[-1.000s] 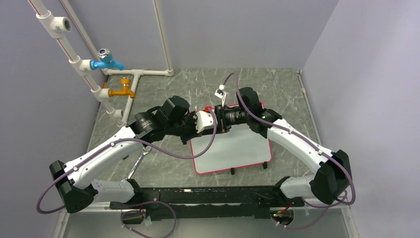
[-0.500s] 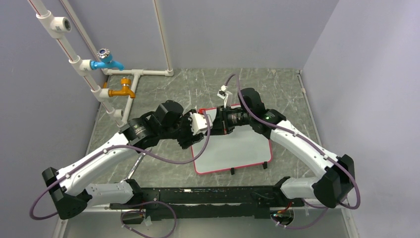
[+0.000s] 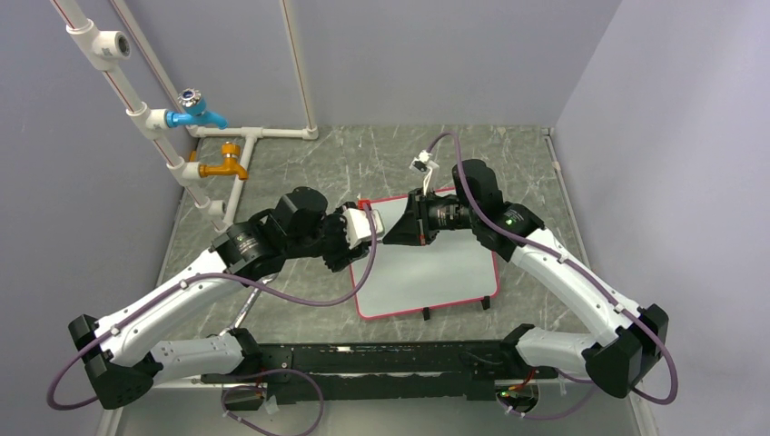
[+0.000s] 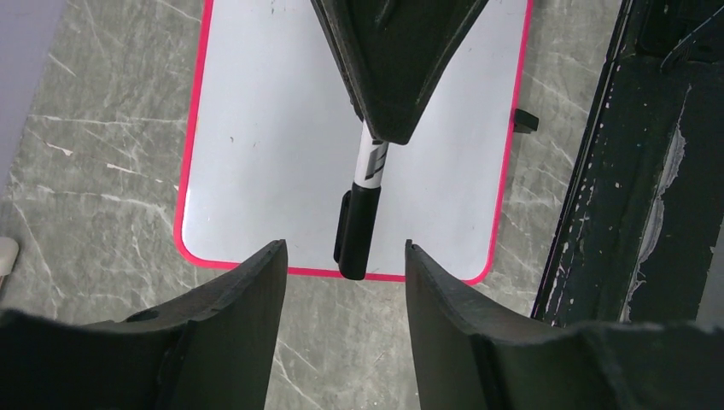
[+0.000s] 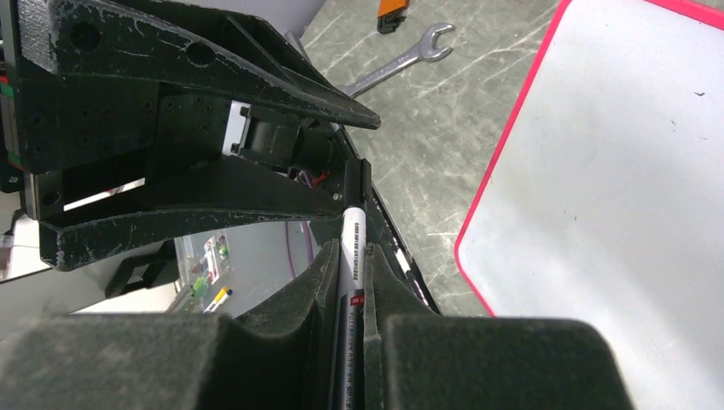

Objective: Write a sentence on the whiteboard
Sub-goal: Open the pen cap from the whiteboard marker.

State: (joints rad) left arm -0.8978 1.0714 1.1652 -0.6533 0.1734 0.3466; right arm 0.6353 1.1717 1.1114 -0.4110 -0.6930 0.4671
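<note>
From above, the marker cannot be made out where the two tools meet over the far left part of the whiteboard (image 3: 436,272), and that corner of the board is covered by them; the wrist views supply it; one marker (image 4: 369,171), white barrel with a black clipped cap, has its rear part buried between the fingers of the right tool (image 5: 350,256), which is clamped on it, so only the capped half sticks out; the print on the barrel is too small to read; the left tool (image 4: 341,256) has its jaws apart, one finger on either side of the cap's end and not touching it; one whiteboard lies flat on the counter (image 3: 363,159) in front of the right arm, its red-pink rim cut off at the frame edge in both wrist views; two small black feet (image 3: 425,313) show on its near edge; one wrench (image 5: 401,61) lies on the counter left of the board, partly hidden under the left arm from above; two taps sit on the white pipes at far left, one blue (image 3: 195,113), one orange (image 3: 222,168).
</note>
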